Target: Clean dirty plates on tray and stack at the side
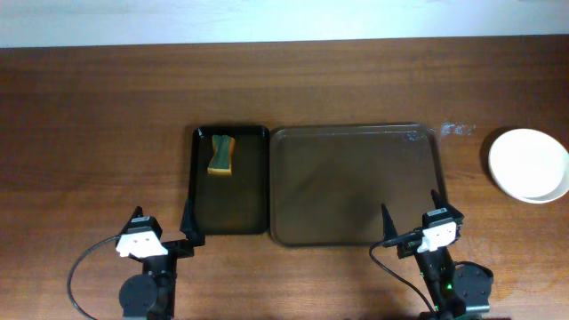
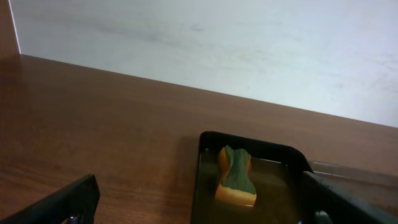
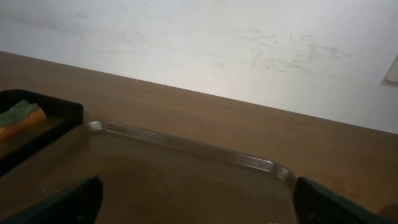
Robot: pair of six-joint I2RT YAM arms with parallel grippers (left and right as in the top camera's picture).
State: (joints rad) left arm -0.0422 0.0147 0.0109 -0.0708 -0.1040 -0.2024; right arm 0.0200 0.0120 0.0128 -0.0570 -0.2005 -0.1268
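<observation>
The large brown tray (image 1: 356,184) lies mid-table with nothing on it; its far rim shows in the right wrist view (image 3: 186,146). A white plate stack (image 1: 530,165) sits on the table at the far right, apart from the tray; how many plates it holds I cannot tell. My left gripper (image 1: 188,220) is open and empty at the near left corner of the black tray (image 1: 231,180). My right gripper (image 1: 412,216) is open and empty over the brown tray's near right edge.
The narrower black tray holds an orange-and-green sponge (image 1: 220,154), also in the left wrist view (image 2: 236,177). A small wet smear (image 1: 457,130) marks the table beyond the brown tray's far right corner. A white wall stands behind the table.
</observation>
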